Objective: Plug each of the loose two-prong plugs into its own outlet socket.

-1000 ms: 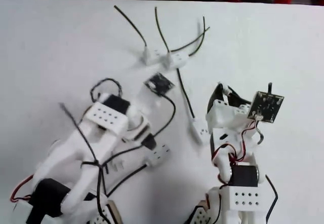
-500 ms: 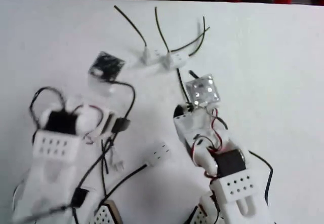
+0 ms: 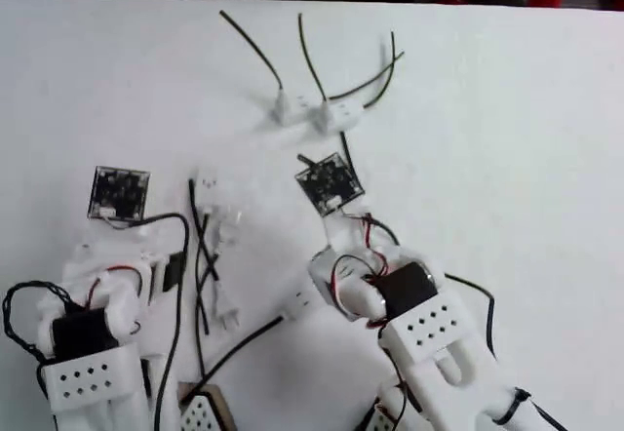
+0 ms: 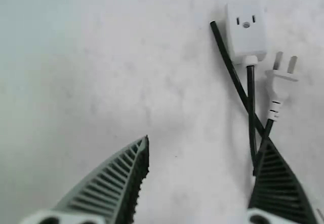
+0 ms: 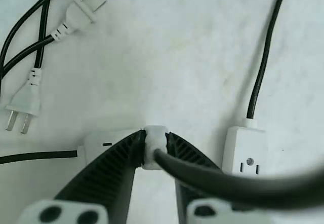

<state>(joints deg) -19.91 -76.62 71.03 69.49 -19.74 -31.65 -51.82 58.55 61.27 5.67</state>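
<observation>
In the right wrist view my right gripper is shut on a small white plug with a black cable. The plug sits against the end of a white socket. I cannot tell whether the prongs are in. From above, that socket lies at the tip of the right arm. My left gripper hangs open over bare table with nothing between its fingers. Just beyond it lie a white socket and a loose two-prong plug.
Two white sockets with black cables lie at the back centre. Another socket sits beside the right fingers. Two loose plugs and tangled black cables lie between the arms. The left arm is at the front left.
The left arm pulled back from the table's centre to the front left, uncovering a socket and a plug. The right arm swung left and down to the front socket.
</observation>
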